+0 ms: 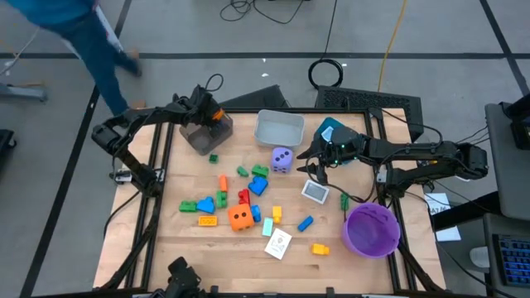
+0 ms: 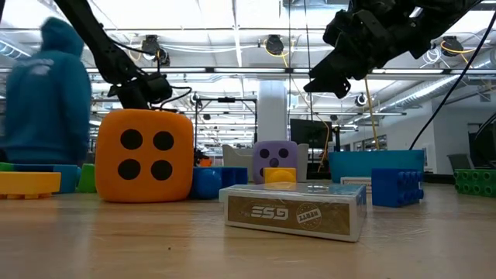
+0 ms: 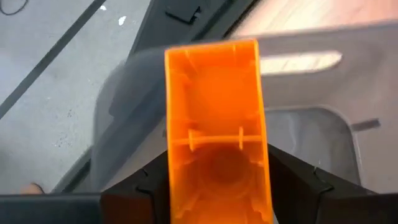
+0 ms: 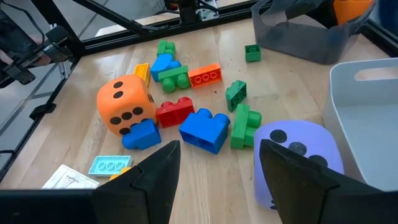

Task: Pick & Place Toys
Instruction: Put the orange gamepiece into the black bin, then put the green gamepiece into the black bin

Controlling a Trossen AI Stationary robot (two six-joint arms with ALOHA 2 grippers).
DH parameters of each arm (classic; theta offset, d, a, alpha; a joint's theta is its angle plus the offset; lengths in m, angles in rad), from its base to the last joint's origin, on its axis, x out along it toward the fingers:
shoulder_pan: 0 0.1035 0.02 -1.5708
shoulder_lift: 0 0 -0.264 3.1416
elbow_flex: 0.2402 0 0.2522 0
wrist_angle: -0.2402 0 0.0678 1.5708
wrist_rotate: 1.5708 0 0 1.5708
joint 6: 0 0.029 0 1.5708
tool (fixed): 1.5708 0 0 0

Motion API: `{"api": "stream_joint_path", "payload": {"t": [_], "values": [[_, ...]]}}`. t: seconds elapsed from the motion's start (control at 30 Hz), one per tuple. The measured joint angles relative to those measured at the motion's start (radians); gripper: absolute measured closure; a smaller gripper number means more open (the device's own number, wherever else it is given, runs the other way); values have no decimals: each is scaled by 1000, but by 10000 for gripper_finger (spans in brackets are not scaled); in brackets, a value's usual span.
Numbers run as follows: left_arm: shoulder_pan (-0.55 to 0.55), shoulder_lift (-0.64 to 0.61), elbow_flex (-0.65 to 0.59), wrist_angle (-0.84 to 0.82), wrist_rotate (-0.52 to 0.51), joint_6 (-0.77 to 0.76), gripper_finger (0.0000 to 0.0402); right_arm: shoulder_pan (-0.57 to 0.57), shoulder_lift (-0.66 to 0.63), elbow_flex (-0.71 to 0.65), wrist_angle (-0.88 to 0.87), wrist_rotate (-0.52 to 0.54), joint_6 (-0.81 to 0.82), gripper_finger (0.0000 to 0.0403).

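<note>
My left gripper (image 1: 214, 116) is at the table's far left, over a dark grey bin (image 1: 203, 136), and is shut on an orange block (image 3: 214, 106). Many small coloured blocks (image 1: 248, 186) lie loose on the wood in the middle, with an orange die (image 1: 241, 218) and a purple die (image 1: 281, 159) resting among them. My right gripper (image 4: 217, 174) hangs open above the table right of the purple die (image 4: 298, 155), nothing between its fingers. A card box (image 1: 315, 192) and cards (image 1: 278, 244) lie flat nearby. My left gripper pinches the orange block by its two long sides (image 3: 177, 174), between the two fingers (image 3: 140, 193). The fingers slant down from the near side and the block lies along them, its hollow underside toward the wrist camera. The block is held low, in the bin's opening.
A light grey bin (image 1: 279, 128) and a teal bin (image 1: 331, 131) stand at the far middle. A purple bowl (image 1: 371, 230) sits at the near right. A person in blue (image 1: 91, 41) walks on the floor beyond the far left corner.
</note>
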Motion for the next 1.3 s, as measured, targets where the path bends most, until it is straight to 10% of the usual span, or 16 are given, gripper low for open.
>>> {"api": "stream_joint_path", "payload": {"t": [0.43, 0.73, 0.97, 1.3], "values": [[-70, -217, 14, -70, 18, -5, 188, 0, 0, 0, 2, 0, -22, 190], [-116, -427, 14, -69, 356, -67, 188, 0, 0, 0, 2, 0, -21, 190], [-287, -444, -136, 208, 490, -196, 188, 0, 0, 0, 4, 0, -21, 190], [-647, -444, -343, 695, 305, -326, 188, 0, 0, 0, 4, 0, -21, 190]]}}
